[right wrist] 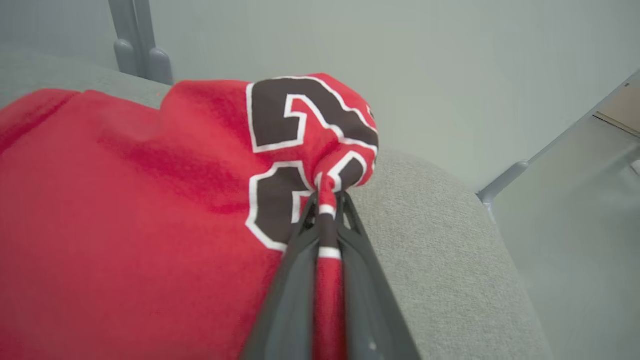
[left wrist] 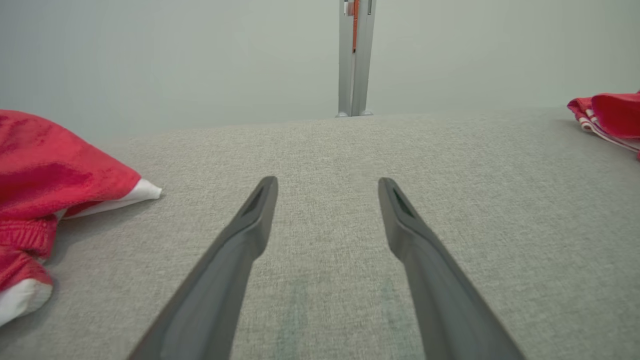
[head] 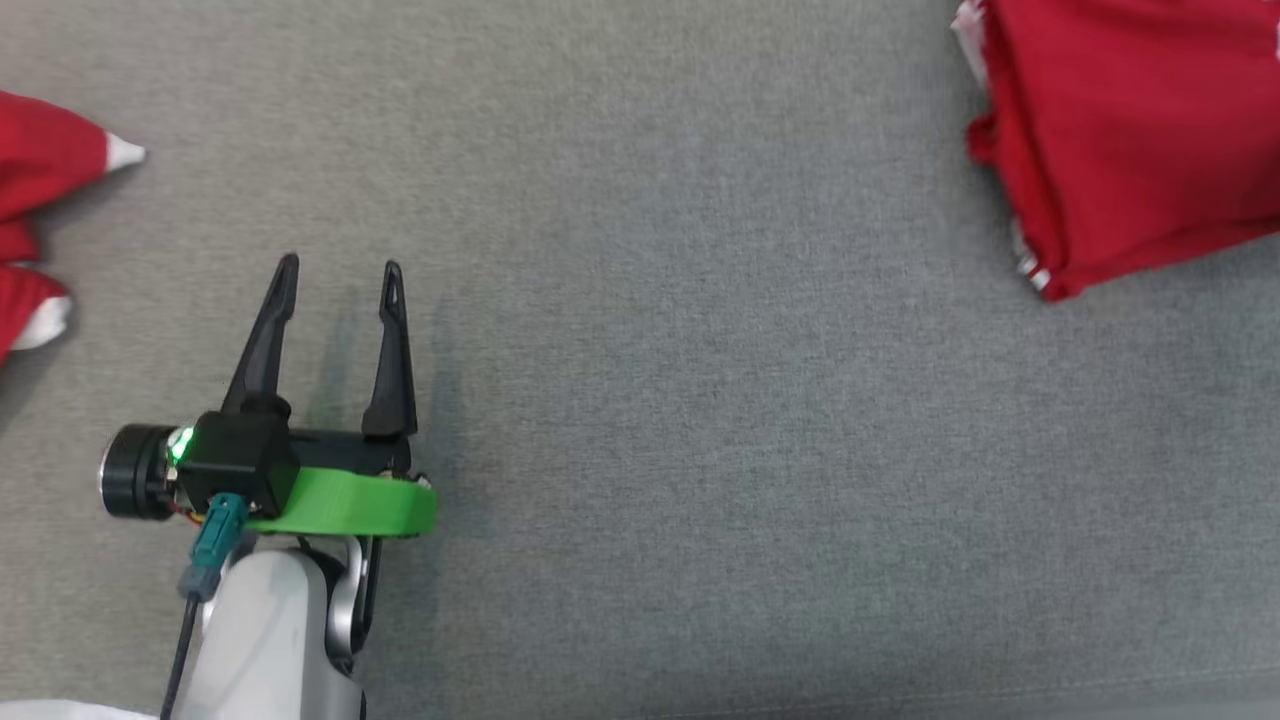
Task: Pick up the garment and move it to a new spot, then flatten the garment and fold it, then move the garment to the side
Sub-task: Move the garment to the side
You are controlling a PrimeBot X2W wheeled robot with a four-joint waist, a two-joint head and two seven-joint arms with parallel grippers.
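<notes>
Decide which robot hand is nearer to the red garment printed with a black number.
Right. The right hand is shut on a fold of the red numbered garment, touching it. The left hand hangs open over the grey surface, apart from that garment.

We see our right gripper (right wrist: 327, 202) with both fingers pinched tight on a fold of the red garment (right wrist: 125, 210). Its dark, white-edged numeral (right wrist: 272, 120) bunches just beyond the fingertips, and the grey cushion (right wrist: 440, 250) lies right of the fingers.
</notes>
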